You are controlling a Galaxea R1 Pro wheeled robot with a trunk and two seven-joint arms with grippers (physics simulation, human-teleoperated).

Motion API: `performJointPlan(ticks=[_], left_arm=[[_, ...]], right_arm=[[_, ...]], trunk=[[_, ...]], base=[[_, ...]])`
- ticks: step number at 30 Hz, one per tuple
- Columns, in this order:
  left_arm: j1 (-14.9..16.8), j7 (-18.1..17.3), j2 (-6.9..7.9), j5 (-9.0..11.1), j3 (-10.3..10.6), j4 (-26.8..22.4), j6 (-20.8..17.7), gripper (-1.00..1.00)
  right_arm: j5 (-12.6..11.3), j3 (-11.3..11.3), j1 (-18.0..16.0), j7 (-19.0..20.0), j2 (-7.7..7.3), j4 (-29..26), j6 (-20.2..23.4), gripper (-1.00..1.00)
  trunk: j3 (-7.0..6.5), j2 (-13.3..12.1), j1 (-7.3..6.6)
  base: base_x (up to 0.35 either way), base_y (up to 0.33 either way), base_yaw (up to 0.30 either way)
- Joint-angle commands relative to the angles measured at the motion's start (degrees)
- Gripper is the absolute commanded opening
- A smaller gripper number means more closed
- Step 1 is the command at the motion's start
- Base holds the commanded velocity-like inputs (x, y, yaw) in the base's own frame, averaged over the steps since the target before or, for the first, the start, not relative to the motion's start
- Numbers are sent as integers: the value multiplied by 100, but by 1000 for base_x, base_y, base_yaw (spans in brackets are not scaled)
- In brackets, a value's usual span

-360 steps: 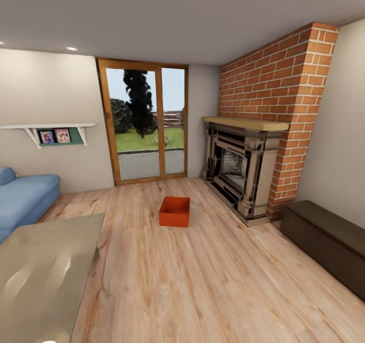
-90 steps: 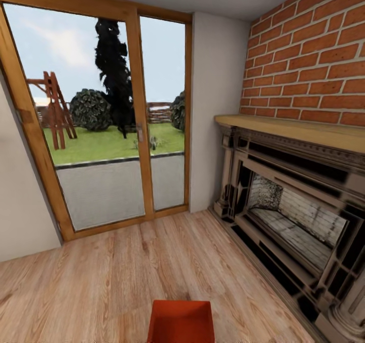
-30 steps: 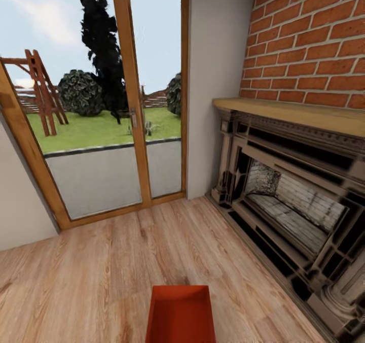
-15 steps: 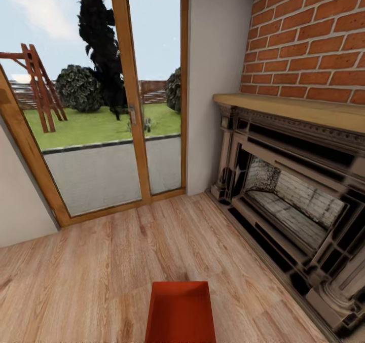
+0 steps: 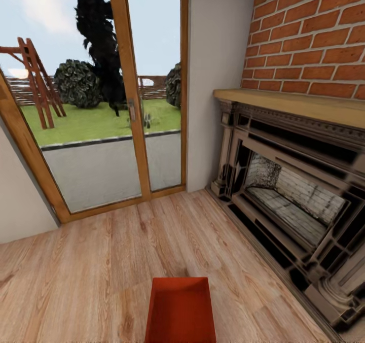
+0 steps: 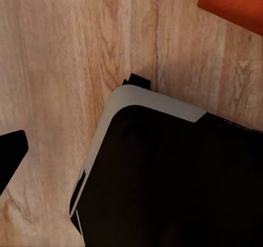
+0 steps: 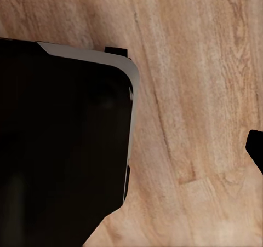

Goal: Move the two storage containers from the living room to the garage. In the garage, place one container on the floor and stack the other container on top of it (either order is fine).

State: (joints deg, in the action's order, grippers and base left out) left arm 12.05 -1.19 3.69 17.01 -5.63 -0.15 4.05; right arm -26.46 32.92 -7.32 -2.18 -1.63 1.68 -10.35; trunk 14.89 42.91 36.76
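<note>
Light wood plank flooring [image 5: 101, 262] runs to a glazed wooden door [image 5: 101, 104] and a fireplace [image 5: 289, 191] set in a brick wall [image 5: 314, 33]. One orange-red storage container [image 5: 180, 310] sits on the planks, open side up, at the head view's bottom centre. State of either pincer: cannot be determined.

Head camera faces the glass door [image 5: 101, 104]; wrist cameras look down at plank floor [image 6: 60, 55].

An orange-red open-top storage container [image 5: 180, 310] sits upright on wood planks.
</note>
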Motion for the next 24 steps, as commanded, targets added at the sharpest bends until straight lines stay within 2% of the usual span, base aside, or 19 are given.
performJointPlan(ticks=[1,24], left_arm=[[5,-13,0,4,-44,7,17,100],[4,-14,0,4,-44,7,17,100]], right_arm=[[-43,48,-6,-2,4,16,-29,100],[-43,48,-6,-2,1,16,-29,100]], trunk=[[17,6,1],[225,6,1]], base=[[0,0,0],[0,0,0]])
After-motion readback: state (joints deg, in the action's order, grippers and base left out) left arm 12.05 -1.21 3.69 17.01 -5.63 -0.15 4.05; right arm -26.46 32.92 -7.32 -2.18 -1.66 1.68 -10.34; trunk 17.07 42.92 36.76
